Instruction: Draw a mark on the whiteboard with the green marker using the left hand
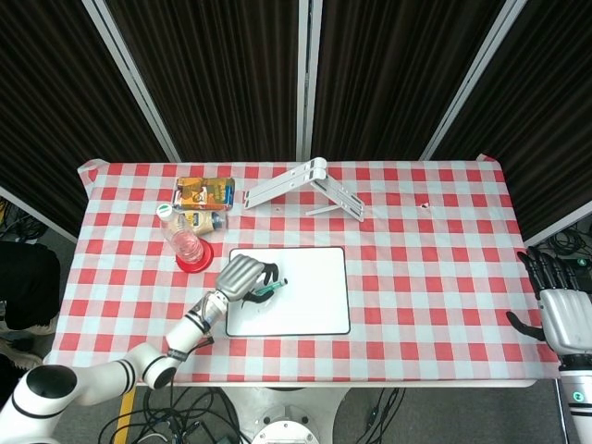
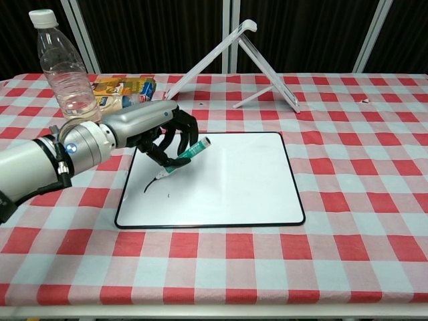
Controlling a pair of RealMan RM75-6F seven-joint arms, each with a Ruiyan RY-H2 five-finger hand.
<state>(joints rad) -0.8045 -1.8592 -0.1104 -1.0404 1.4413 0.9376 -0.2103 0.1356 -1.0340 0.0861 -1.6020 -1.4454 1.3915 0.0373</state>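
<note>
My left hand [image 2: 150, 130] [image 1: 240, 278] holds the green marker [image 2: 184, 156] [image 1: 271, 289] over the left part of the whiteboard [image 2: 227, 180] [image 1: 310, 287]. The marker is tilted, tip down and to the left, close to the board surface. A thin dark curved stroke [image 2: 151, 183] runs from the tip down toward the board's left edge, with a small dot beside it. My right hand [image 1: 560, 310] hangs past the table's right edge, fingers spread and holding nothing; the chest view does not show it.
A clear plastic bottle [image 2: 65, 70] [image 1: 183, 238] stands left of the board on a red coaster [image 1: 195, 255]. Snack packets [image 2: 124, 87] [image 1: 205, 192] lie behind it. A white folding stand [image 2: 234, 60] [image 1: 305, 183] sits behind the board on the checked tablecloth [image 2: 348, 167].
</note>
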